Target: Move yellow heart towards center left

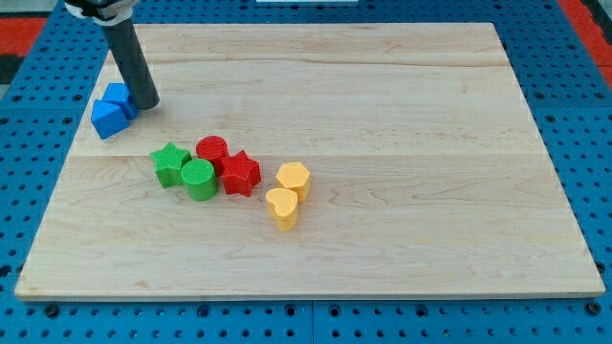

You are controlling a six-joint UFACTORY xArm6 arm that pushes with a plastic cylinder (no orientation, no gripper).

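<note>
Camera view: The wooden board (402,86) lies on a blue perforated table (583,115). My tip (145,104) rests at the board's upper left, touching or just beside the two blue blocks (113,110), which sit pressed together at the board's left edge. The arm ends in a plain rod, so there are no jaws whose state could be read.

The yellow heart (282,207) stands slightly left of and below the board's centre, well apart from my tip. The yellow hexagon (294,179) touches it on its upper right side.

To the view's left of the yellow pair lies a tight cluster: the red star (240,174), the red cylinder (211,151), the green cylinder (199,179) and the green star (170,163). The red star is just beside the yellow hexagon.
</note>
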